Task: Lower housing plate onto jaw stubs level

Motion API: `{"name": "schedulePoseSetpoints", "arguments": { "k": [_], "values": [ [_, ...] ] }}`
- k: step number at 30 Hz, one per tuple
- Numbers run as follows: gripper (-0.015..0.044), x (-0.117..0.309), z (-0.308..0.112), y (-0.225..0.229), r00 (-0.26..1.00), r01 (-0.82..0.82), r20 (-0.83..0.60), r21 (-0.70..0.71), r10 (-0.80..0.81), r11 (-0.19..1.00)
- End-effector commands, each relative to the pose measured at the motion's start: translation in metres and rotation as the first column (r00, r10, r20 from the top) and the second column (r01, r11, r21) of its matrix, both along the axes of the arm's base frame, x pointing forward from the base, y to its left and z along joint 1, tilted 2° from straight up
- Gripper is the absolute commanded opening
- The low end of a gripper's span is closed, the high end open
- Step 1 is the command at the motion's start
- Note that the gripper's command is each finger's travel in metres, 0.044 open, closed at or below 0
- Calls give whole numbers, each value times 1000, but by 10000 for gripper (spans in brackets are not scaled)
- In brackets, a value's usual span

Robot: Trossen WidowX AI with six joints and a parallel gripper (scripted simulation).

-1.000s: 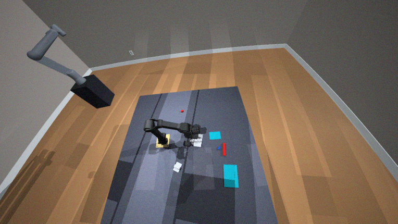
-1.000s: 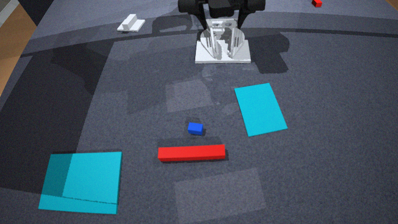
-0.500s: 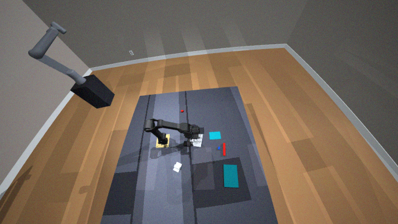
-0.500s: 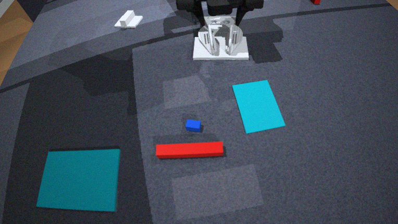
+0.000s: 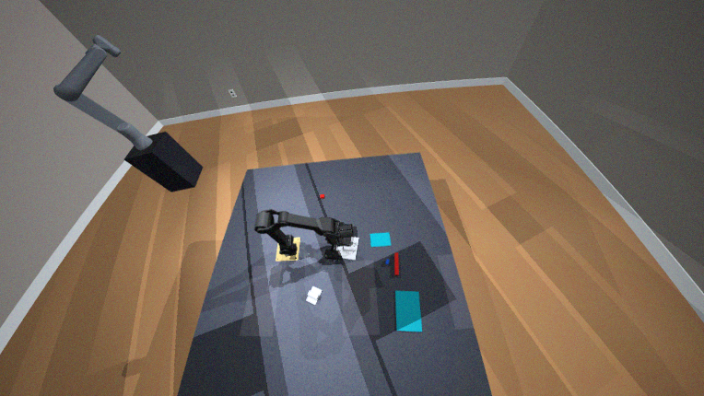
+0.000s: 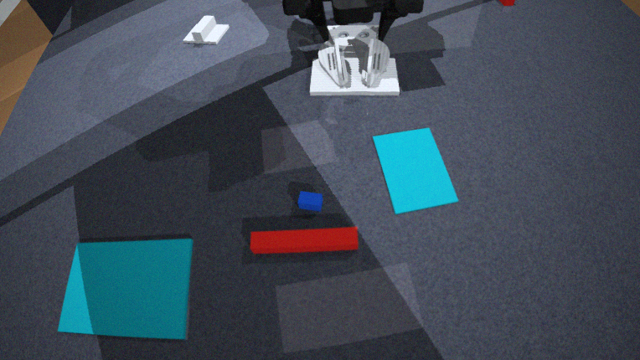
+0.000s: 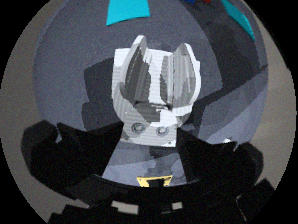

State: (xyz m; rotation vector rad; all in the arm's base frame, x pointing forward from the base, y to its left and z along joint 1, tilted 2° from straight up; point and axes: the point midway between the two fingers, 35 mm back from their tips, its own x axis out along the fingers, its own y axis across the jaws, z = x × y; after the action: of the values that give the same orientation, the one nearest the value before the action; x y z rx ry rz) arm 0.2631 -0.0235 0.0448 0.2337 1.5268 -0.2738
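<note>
A white ribbed base [image 5: 350, 254] [image 6: 322, 88] [image 7: 120, 56] lies on the table. Two pale curved jaws stand over it, a left jaw [image 6: 330, 61] [image 7: 131, 82] and a right jaw [image 6: 379, 55] [image 7: 190, 82], with a gap between them. The white housing plate [image 6: 353, 29] [image 7: 150, 140], with two round holes, is at the jaws' arm-side end. My gripper [image 6: 353, 37] [image 7: 149, 125] is shut on the housing plate, one black finger at each side. The plate looks roughly level. Whether it touches the jaw stubs cannot be told.
A white block with a ridge [image 5: 313, 296] [image 6: 207, 31] lies apart. Beyond the base are a cyan rectangle [image 5: 380, 239] [image 6: 415, 169], a blue block [image 5: 387, 262] [image 6: 309, 201], a red bar [image 5: 396, 263] [image 6: 304, 240] and a larger cyan rectangle [image 5: 408, 310] [image 6: 134, 288].
</note>
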Motion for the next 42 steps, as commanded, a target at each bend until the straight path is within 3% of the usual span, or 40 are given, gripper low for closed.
{"name": "schedulePoseSetpoints", "arguments": {
  "k": [1,42],
  "values": [
    [351,0,0,-1,1000,-5,-1,-4,5,1000],
    [351,1,2,-1,1000,-5,0,-4,5,1000]
  ]
}}
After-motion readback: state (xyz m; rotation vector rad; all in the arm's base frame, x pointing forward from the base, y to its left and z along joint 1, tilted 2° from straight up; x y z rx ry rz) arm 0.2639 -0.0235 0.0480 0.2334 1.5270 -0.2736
